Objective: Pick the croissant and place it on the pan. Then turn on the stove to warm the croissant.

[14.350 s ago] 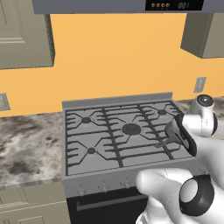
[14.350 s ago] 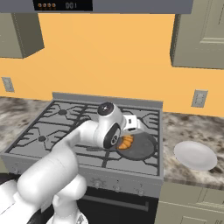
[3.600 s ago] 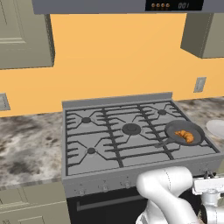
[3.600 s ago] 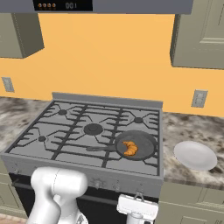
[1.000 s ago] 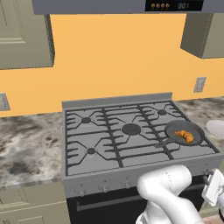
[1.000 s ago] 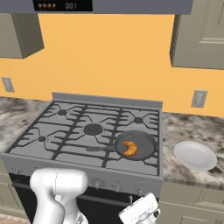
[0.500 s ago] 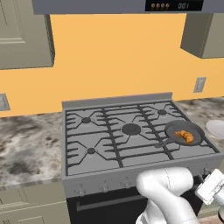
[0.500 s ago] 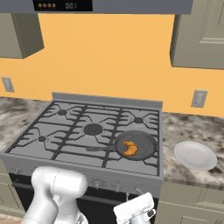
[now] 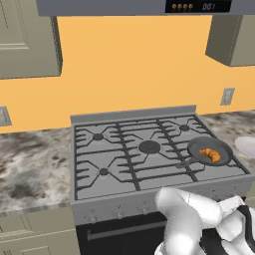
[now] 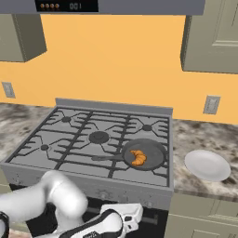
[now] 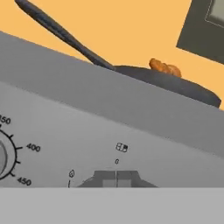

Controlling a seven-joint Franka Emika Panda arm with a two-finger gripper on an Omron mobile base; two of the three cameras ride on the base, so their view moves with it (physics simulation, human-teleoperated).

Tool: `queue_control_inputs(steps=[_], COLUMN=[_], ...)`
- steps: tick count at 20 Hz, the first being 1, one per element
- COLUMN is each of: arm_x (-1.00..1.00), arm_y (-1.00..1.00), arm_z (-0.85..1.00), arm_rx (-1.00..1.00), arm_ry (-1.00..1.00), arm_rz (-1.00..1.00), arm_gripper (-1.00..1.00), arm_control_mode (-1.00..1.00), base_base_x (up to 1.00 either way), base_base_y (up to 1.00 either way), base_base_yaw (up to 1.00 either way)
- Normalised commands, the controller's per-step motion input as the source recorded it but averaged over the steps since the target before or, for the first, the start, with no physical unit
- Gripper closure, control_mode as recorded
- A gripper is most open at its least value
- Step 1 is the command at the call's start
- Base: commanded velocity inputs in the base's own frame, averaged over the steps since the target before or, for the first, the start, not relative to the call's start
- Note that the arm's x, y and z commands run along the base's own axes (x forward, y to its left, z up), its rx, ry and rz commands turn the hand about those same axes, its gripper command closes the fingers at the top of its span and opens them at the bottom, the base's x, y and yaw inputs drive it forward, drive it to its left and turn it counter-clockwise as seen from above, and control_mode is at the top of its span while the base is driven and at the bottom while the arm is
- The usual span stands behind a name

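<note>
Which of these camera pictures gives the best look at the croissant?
The right base view: the croissant lies in plain sight from above, inside the pan. The left base view shows it smaller, near the right edge. The hand view sees just its top poking over the pan's rim.

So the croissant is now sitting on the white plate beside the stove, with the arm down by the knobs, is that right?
Not quite: the croissant lies in the pan on the stove, as the right base view shows; the white plate holds nothing. The arm is indeed low by the front knobs.

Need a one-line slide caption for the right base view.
Croissant sits in the pan on the stove; arm reaches low toward its front panel.
</note>
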Motion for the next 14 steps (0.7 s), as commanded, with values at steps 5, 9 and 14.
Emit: queue_control_inputs(steps=[5, 9, 14], arm_x=[-1.00, -0.91, -0.72], arm_y=[0.07, 0.00, 0.00], arm_z=[0.35, 0.50, 0.30], arm_rx=[-0.07, 0.00, 0.00], arm_ry=[-0.45, -0.43, -0.35], arm_rz=[0.02, 0.00, 0.00], arm_gripper=[1.00, 1.00, 1.00], arm_control_mode=[-1.00, -1.00, -1.00], base_base_x=[0.00, 0.00, 0.00], base_base_y=[0.00, 0.00, 0.00], base_base_yaw=[0.00, 0.00, 0.00])
